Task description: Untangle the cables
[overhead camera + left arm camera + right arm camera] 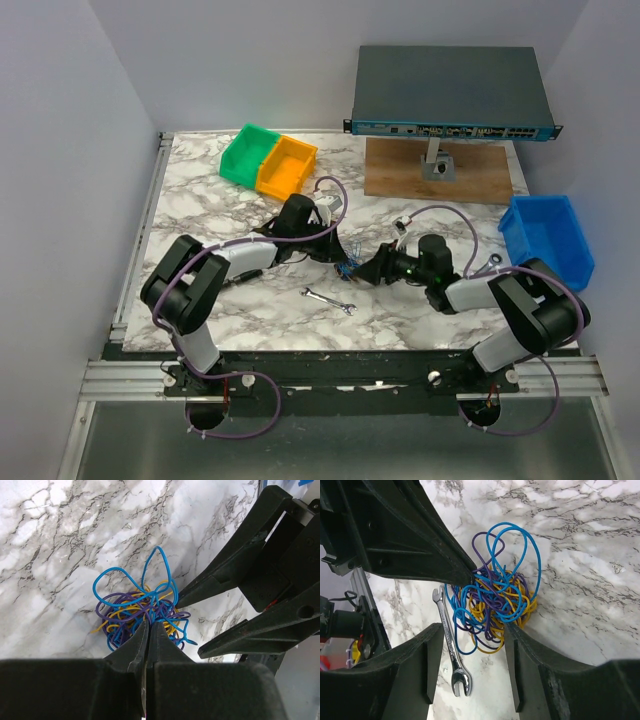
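Left pincer [148, 626] seemingly pinches cables [134, 606] inside table [195, 195] edges; right pincer [472, 632] gapes.

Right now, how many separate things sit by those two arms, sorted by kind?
Bins: 3 (green bin, orange bin, blue bin)
Wrench: 1
Cable tangle: 1
Network switch: 1
Grey stand: 1
Wooden board: 1
Black pen-like tool: 1
Total: 9

The left arm [190, 290] and right arm [520, 305] are built alike, with chunky black joint housings linked by pale grey tubes. Thick purple cables [445, 208] arch over the wrists and loop by the bases. A small green light [411, 268] glows on the right wrist. The left end effector [148, 624] and right end effector [472, 630] are matte black, with wedge-shaped fingers [527, 665]. One right finger seems to have a small round hole [305, 612].
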You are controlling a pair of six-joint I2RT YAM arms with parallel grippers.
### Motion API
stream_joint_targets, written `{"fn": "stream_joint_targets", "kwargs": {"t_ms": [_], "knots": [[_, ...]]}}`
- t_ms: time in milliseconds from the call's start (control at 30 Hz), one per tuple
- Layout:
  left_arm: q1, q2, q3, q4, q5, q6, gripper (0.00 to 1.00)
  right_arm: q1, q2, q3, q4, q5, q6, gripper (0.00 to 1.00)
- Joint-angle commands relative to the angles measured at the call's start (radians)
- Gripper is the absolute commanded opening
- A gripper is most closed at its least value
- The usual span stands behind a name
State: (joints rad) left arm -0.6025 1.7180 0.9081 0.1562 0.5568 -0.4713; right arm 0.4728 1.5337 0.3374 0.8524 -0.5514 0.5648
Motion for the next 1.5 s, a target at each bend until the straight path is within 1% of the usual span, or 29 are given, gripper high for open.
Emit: {"fn": "stream_joint_targets", "kwargs": {"t_ms": [0,67,133,200,267,300,400,600,667,733,833,1000,1067,1100,1200,1433,1467], "knots": [[-0.005,-0.038,-0.01,0.029,0.058,0.01,0.0,0.016,0.015,0.031,0.004,-0.03,-0.006,0.59],[-0.005,-0.04,-0.011,0.04,0.08,0.008,0.0,0.019,0.05,0.06,-0.048,-0.014,-0.01,0.56],[-0.005,-0.043,-0.014,0.046,0.09,0.007,0.0,0.019,0.081,0.085,-0.07,-0.016,-0.01,0.47],[-0.003,-0.053,-0.02,0.046,0.086,0.009,0.0,0.019,0.071,0.077,-0.053,-0.004,-0.001,0.3],[0.0,-0.077,-0.035,0.046,0.058,0.014,0.0,0.02,0.029,0.062,-0.078,0.057,-0.01,0.06],[0.005,-0.096,-0.046,0.046,0.036,0.016,0.0,0.02,0.001,0.057,-0.104,0.11,-0.015,0.01],[0.042,-0.157,-0.104,0.078,-0.025,0.001,0.0,0.02,-0.113,0.018,-0.181,0.327,-0.008,0.01],[0.188,-0.256,-0.257,0.192,-0.087,-0.111,0.0,0.019,-0.352,-0.041,-0.367,0.826,0.064,0.01],[0.225,-0.278,-0.285,0.199,-0.112,-0.132,0.0,0.018,-0.421,-0.069,-0.395,0.935,0.101,0.01],[0.243,-0.3,-0.305,0.2,-0.136,-0.141,0.0,0.018,-0.481,-0.099,-0.391,0.983,0.114,0.01],[0.244,-0.32,-0.319,0.202,-0.154,-0.139,0.0,0.018,-0.523,-0.127,-0.351,0.964,0.092,0.01],[0.244,-0.321,-0.303,0.165,-0.176,-0.131,0.0,0.018,-0.49,-0.092,-0.382,0.957,0.075,0.01],[0.244,-0.327,-0.299,0.147,-0.188,-0.122,0.0,0.018,-0.479,-0.068,-0.424,0.986,0.086,0.01],[0.245,-0.339,-0.299,0.13,-0.216,-0.121,0.0,0.019,-0.482,-0.064,-0.456,1.048,0.114,0.01],[0.261,-0.408,-0.328,0.072,-0.361,-0.135,0.0,0.018,-0.524,-0.068,-0.569,1.271,0.264,0.01],[0.273,-0.608,-0.446,0.052,-0.648,-0.201,0.0,0.018,-0.686,-0.131,-0.653,1.434,0.386,0.01],[0.273,-0.629,-0.454,0.054,-0.665,-0.204,0.0,0.018,-0.707,-0.138,-0.663,1.445,0.394,0.01]]}}
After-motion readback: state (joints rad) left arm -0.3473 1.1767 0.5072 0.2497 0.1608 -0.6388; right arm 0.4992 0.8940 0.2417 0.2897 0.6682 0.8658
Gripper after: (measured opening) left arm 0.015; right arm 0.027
